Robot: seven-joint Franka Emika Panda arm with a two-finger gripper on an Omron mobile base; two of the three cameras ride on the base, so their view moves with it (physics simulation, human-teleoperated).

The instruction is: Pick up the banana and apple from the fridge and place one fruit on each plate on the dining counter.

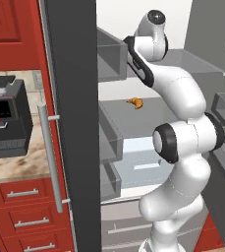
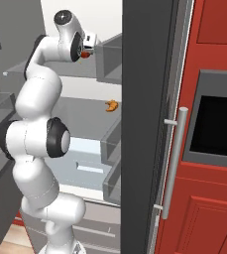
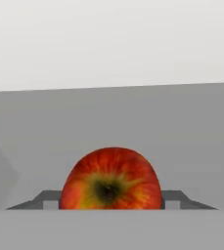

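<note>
A glossy red apple [image 3: 111, 178] fills the space between my two dark fingertips [image 3: 49, 197] in the hand view. Both tips press against its sides. It sits low over a pale grey upper shelf [image 3: 108, 122] of the fridge [image 1: 70, 123]. In the right base view my gripper [image 2: 88, 51] reaches into that upper shelf, with a bit of the red apple [image 2: 86, 55] showing at the hand. The gripper is shut on the apple. The banana, the plates and the dining counter are out of view.
An orange-brown lumpy item [image 1: 135, 102] lies on the middle shelf below my hand. The open dark door [image 2: 144, 124] with its long steel handle [image 2: 174, 163] stands close on one side, and door bins [image 1: 109, 59] jut in. A black machine [image 1: 6, 118] sits on a side counter.
</note>
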